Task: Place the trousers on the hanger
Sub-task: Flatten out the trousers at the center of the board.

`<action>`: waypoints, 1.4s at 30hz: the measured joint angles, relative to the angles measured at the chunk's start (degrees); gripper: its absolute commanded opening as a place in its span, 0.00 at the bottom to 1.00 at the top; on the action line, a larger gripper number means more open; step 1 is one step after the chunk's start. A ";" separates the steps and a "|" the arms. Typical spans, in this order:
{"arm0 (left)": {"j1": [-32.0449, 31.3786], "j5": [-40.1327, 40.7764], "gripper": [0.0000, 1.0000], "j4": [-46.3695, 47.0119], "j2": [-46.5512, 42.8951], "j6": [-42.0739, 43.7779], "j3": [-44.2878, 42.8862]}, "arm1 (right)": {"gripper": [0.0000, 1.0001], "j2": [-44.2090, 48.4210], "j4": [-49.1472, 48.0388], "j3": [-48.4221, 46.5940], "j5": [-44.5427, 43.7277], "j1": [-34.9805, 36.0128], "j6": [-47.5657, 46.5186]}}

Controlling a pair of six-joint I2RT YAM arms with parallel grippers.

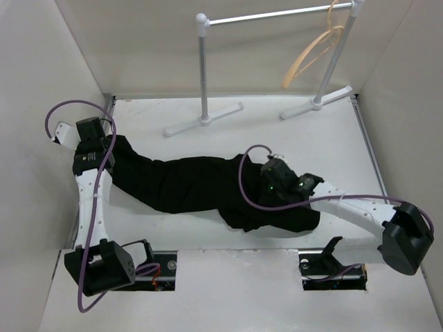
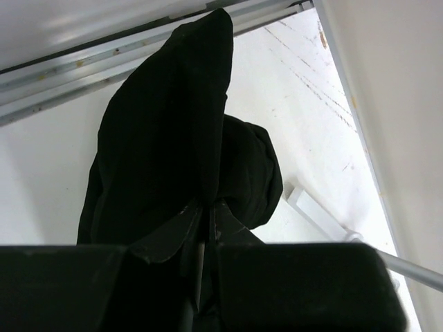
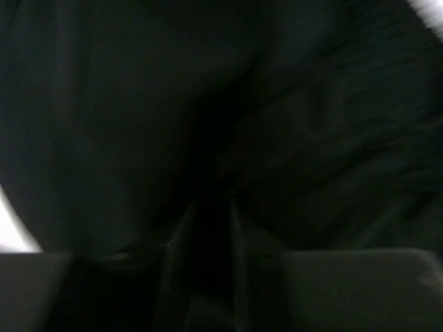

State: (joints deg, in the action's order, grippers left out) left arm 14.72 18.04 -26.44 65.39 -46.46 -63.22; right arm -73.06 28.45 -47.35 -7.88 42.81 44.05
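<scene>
The black trousers (image 1: pixel 194 183) lie stretched across the white table from left to right. My left gripper (image 1: pixel 111 149) is shut on their left end; in the left wrist view its fingers (image 2: pixel 206 218) pinch a fold of the cloth (image 2: pixel 166 138), which hangs bunched in front. My right gripper (image 1: pixel 270 185) is down on the right, wider end; in the right wrist view its fingers (image 3: pixel 211 207) stand narrowly apart with dark cloth (image 3: pixel 208 104) between them. The tan wooden hanger (image 1: pixel 311 52) hangs from the rail at the back right, apart from both grippers.
The white-and-silver pole rack (image 1: pixel 277 14) stands at the back on two flat feet (image 1: pixel 204 119); one foot also shows in the left wrist view (image 2: pixel 315 211). White walls close in the table on the left, right and back.
</scene>
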 measured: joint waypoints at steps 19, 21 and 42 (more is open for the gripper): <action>-0.13 0.00 0.04 0.04 -1.55 -0.02 2.80 | 0.32 8.26 4.52 -10.10 1.27 -9.49 -0.59; -0.13 0.00 0.04 0.04 -1.55 -0.02 2.80 | 0.48 6.67 2.23 -8.07 1.05 -12.90 -0.63; -0.13 -0.02 0.04 0.04 -1.73 -0.02 2.86 | 0.08 -3.39 -14.69 6.51 9.60 -19.12 3.48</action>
State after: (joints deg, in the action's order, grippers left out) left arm 14.59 18.02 -26.39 63.66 -46.48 -60.36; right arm -76.44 13.76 -40.84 1.72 23.68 47.53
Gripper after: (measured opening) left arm 0.040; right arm 0.109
